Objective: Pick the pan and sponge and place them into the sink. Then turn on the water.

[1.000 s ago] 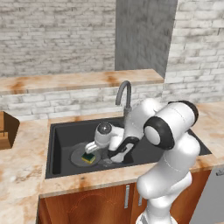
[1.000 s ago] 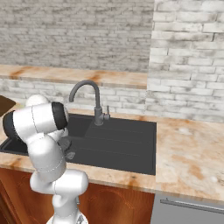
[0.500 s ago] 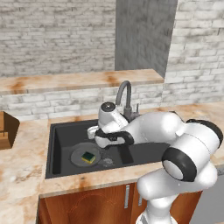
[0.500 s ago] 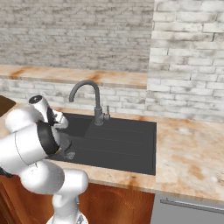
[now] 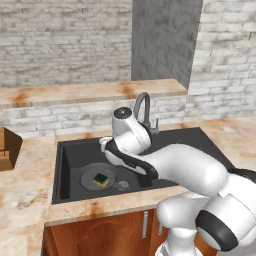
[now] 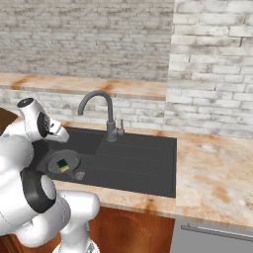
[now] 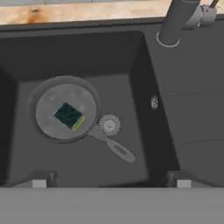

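The sponge (image 7: pixel 69 116) sits in the pan (image 7: pixel 64 108) on the floor of the sink's (image 7: pixel 144 65) left basin, so what counts now is the faucet (image 5: pixel 141 106), rising at the far rim just right of the open, empty hand (image 7: pixel 109 179) above that basin.

A mottled beige-and-orange stone desk (image 5: pixel 30 180) runs along a pale brick wall, and a matte black rectangular sink (image 5: pixel 70 150) is set into it. On the basin floor lies a round shallow dark grey pan (image 7: pixel 48 127), its thin handle running past the round metal drain (image 7: pixel 109 124) just beside it. A small sponge with a dark green top and yellow edge (image 7: pixel 69 116) rests inside the pan. A brown wooden box (image 5: pixel 7 147) sits on the desk, well apart from the sink.
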Robot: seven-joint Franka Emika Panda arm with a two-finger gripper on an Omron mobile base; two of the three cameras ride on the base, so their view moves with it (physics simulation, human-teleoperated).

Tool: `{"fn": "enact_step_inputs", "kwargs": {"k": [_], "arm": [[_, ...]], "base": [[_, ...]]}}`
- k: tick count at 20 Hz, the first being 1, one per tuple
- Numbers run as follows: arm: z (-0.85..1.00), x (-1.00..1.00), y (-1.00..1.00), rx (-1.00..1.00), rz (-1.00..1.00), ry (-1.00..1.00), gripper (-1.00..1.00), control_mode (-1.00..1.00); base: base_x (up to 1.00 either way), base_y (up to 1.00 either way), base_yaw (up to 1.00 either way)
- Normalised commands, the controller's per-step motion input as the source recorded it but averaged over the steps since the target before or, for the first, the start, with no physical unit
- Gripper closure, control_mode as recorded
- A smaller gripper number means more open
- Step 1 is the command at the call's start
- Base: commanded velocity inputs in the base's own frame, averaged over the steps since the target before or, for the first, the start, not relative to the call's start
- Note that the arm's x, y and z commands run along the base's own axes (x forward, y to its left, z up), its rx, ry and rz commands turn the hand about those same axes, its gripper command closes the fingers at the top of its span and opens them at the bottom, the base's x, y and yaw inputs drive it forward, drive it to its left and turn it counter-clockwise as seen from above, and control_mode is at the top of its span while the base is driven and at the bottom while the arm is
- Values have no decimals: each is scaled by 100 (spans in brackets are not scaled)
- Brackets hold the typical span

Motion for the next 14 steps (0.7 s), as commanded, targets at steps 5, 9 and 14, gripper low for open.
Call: {"fn": "enact_step_inputs", "kwargs": {"k": [5, 9, 14], "arm": [[66, -59, -68, 25, -36, -3, -100, -100], [46, -51, -98, 37, -32, 0, -100, -100], [12, -7, -85, 31, -44, 0, -100, -100]], "base": [[0, 0, 0], [0, 0, 0], [0, 0, 0]]}}
